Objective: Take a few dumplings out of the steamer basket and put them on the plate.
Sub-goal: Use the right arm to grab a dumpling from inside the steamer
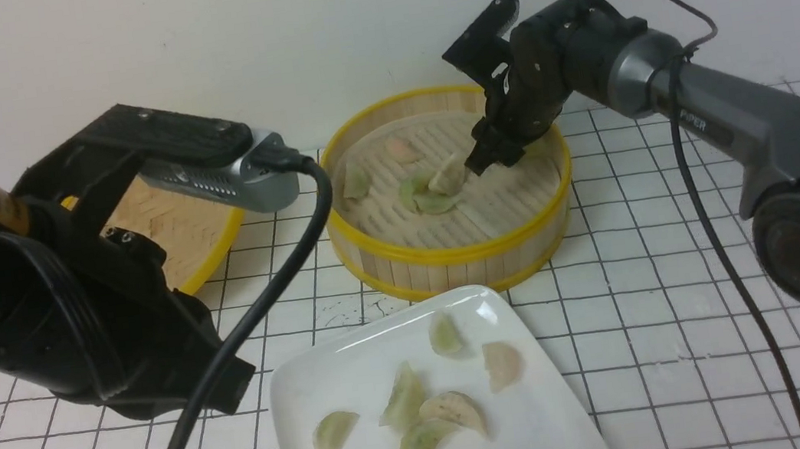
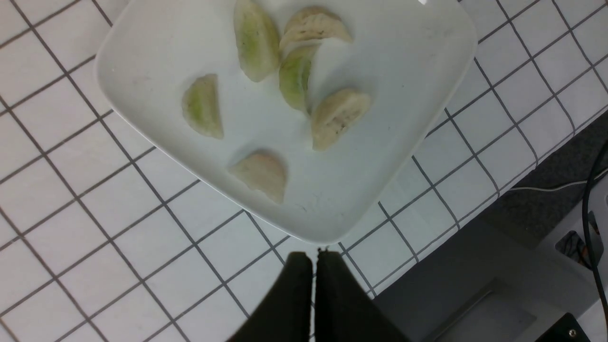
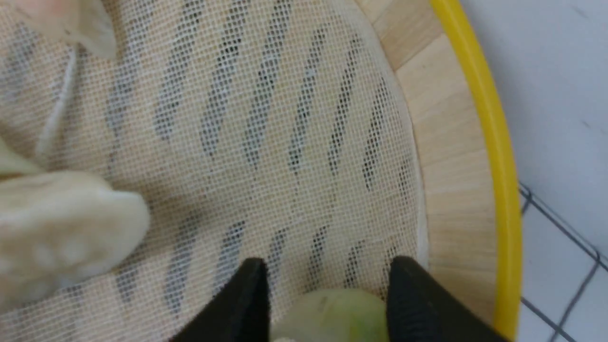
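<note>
In the steamer basket (image 1: 451, 256) lie several dumplings, among them a beige one (image 1: 449, 174) and a green one (image 1: 355, 180). My right gripper (image 1: 486, 159) reaches down into the basket near its far right wall. In the right wrist view its fingers (image 3: 327, 266) close around a pale green dumpling (image 3: 332, 313) on the mesh liner. A beige dumpling (image 3: 61, 228) lies apart from it. The white plate (image 1: 327, 373) in front holds several dumplings (image 1: 502, 364). My left gripper (image 2: 313, 254) hangs shut and empty just off the plate's corner (image 2: 403, 61).
The woven bamboo lid (image 1: 176, 223) lies at the back left, partly behind my left arm (image 1: 70, 299). The tiled table's front edge (image 2: 522, 190) runs close to the plate, with dark floor and cables beyond it.
</note>
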`<action>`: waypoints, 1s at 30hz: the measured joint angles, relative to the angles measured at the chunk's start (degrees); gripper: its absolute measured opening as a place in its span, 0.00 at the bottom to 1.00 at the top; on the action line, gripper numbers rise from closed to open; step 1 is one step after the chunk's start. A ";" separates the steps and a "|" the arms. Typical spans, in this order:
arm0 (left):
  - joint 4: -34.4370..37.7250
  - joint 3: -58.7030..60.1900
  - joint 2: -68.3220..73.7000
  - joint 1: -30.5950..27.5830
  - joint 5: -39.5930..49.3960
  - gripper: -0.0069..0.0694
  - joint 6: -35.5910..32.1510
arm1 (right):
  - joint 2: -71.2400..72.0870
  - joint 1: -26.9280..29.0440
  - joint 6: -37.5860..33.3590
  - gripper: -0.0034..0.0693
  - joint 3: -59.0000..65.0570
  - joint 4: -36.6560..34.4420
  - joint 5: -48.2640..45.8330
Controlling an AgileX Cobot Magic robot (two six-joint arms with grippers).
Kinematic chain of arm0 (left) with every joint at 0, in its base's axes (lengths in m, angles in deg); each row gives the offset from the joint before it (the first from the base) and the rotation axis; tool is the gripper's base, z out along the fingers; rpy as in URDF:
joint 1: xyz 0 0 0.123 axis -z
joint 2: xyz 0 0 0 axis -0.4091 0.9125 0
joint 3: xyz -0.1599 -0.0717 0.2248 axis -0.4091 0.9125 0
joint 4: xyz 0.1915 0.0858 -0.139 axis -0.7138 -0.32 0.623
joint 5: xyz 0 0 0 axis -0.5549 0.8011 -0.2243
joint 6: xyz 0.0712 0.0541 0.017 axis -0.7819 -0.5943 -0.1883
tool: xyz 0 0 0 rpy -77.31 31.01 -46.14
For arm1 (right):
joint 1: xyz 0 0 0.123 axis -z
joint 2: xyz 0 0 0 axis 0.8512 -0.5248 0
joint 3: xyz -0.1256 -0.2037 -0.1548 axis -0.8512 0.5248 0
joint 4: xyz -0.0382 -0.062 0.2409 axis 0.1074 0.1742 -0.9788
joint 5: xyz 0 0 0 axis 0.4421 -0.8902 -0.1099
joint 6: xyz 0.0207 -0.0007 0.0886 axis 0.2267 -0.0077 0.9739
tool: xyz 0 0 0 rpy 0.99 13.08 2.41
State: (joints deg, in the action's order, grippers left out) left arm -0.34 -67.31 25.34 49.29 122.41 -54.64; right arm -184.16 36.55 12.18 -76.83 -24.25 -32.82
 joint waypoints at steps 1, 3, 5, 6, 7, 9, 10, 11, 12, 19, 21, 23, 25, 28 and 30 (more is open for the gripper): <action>0.00 0.00 0.00 0.00 0.00 0.08 0.06 | 0.78 -0.06 0.59 0.31 -0.35 0.00 -1.09; 0.00 0.00 0.00 0.00 0.00 0.08 0.06 | 2.28 -0.17 1.48 0.17 -1.09 -0.57 -2.73; 0.00 0.00 0.00 0.00 0.00 0.08 0.06 | 4.22 -0.17 1.72 0.07 -1.89 -2.72 -4.78; 0.00 0.00 0.00 0.00 0.00 0.08 0.06 | 4.39 -0.17 1.72 0.07 -1.96 -2.97 -4.94; 0.05 0.00 0.00 0.00 0.00 0.08 0.06 | 5.54 -0.17 1.39 0.04 -2.26 -4.56 -5.94; 0.13 0.00 0.00 0.00 0.00 0.08 0.06 | 6.12 -0.17 0.67 0.04 -2.50 -6.20 -6.68; 0.12 0.00 0.00 0.00 0.00 0.08 0.11 | 6.25 -0.20 -0.68 0.03 -2.49 -7.18 -7.04; 0.12 0.00 0.00 0.00 0.00 0.08 0.11 | 6.25 -0.23 -1.55 0.03 -2.49 -7.30 -7.09; 0.12 0.00 0.00 0.00 0.00 0.08 0.11 | 6.17 -0.27 -2.53 0.03 -2.49 -7.37 -7.09; 0.16 0.00 0.00 0.00 0.00 0.08 0.11 | 3.95 -0.27 -7.45 0.11 -2.49 -5.66 -7.04; 0.16 0.00 0.00 0.00 0.00 0.08 0.11 | 2.86 -0.27 -7.83 0.23 -2.49 -4.16 -7.04; 0.16 0.00 0.00 0.00 0.00 0.08 0.11 | 2.22 -0.27 -7.86 0.34 -2.44 -2.96 -7.09; 0.16 0.00 0.00 0.00 0.00 0.08 0.11 | 1.66 -0.27 -7.86 0.47 -2.44 -1.51 -7.09; 0.16 0.00 0.00 0.00 0.00 0.08 0.11 | 0.56 -0.27 -7.86 0.59 -2.44 0.37 -6.90; 0.16 0.00 0.00 0.00 0.00 0.08 0.11 | -0.56 -0.27 -7.86 0.63 -2.44 1.27 -6.89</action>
State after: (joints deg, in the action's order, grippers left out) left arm -0.18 -67.31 25.34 49.29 122.41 -54.53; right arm -184.72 36.28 4.32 -79.27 -22.98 -39.71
